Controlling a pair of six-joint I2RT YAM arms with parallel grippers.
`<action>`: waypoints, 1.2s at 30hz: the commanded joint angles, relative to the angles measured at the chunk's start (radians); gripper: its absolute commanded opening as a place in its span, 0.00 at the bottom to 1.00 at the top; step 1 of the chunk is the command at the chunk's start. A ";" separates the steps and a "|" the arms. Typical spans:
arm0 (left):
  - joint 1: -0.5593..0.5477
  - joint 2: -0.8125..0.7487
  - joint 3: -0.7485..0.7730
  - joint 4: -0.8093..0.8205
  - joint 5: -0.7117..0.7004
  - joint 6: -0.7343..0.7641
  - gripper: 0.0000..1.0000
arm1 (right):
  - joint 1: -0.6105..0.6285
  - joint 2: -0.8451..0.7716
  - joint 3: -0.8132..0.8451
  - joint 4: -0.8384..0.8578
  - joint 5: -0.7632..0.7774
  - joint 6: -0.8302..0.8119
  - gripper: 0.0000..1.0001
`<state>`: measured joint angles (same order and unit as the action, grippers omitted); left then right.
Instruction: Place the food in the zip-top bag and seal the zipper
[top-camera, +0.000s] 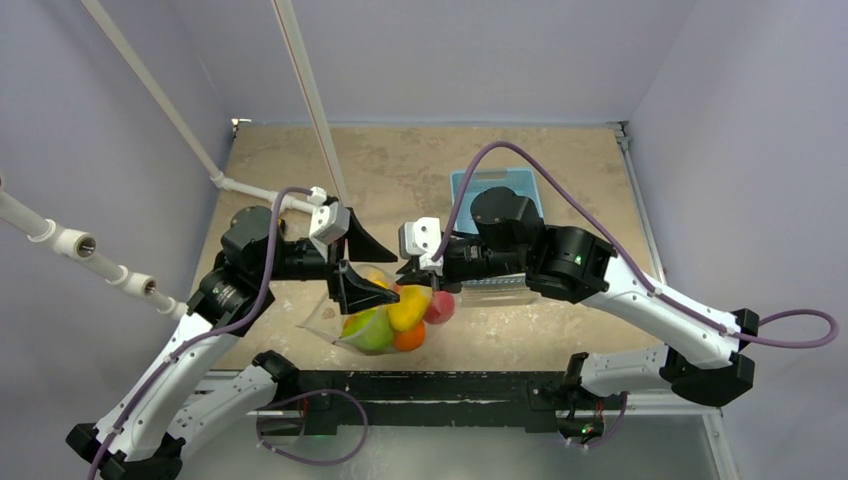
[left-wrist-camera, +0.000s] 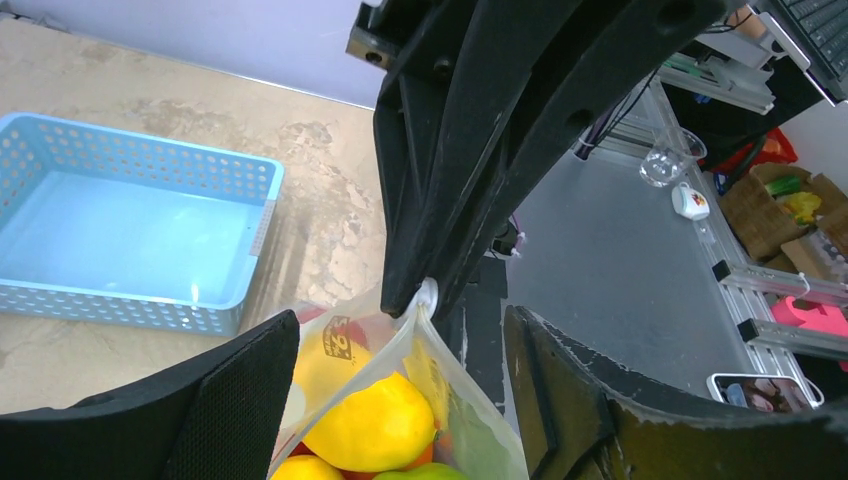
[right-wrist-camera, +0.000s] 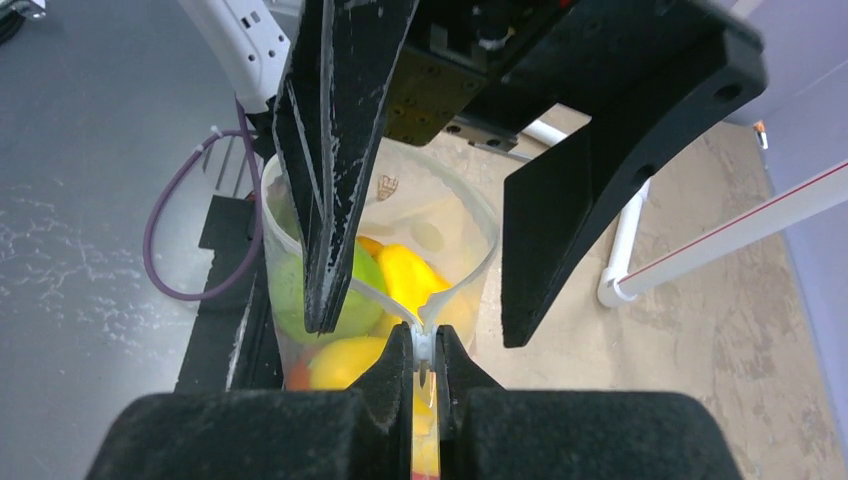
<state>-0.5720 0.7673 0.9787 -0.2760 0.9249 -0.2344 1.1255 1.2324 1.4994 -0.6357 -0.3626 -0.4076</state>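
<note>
Black padded fingers of the right gripper sit closest to the lens, clamped tight on one end of the thin whitish zipper strip of the clear dotted plastic bag. The bag hangs from that pinch near the front edge of the tan table, between the two arms. Its mouth gapes into a wide loop rather than lying flat. The glossy toy fruits are piled inside – yellow, green, orange and a bit of red – and no loose piece shows on the table. The light-blue perforated plastic basket further back looks empty.

The left gripper is spread wide and grips nothing, one finger on each side of the bag's mouth, just beside the right gripper's pinch.

Loading looks finished, and sealing is the step in hand. The next move likely calls for the left fingers to close on the strip right next to the pinched end. They would then hold the strip while the right gripper lets go and re-grips, pressing both lips together without dragging the bag sideways.
</note>
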 joint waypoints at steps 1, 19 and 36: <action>-0.003 -0.008 -0.021 0.067 0.051 -0.004 0.74 | 0.003 -0.016 0.069 0.053 -0.035 0.023 0.00; -0.003 -0.031 0.009 -0.219 -0.037 0.149 0.50 | 0.003 0.014 0.136 0.059 0.031 0.100 0.00; -0.003 -0.063 0.060 -0.298 -0.076 0.188 0.00 | 0.003 0.038 0.156 0.064 0.069 0.142 0.02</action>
<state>-0.5720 0.7147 0.9886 -0.5606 0.8471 -0.0750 1.1259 1.2850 1.6009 -0.6361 -0.3080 -0.2855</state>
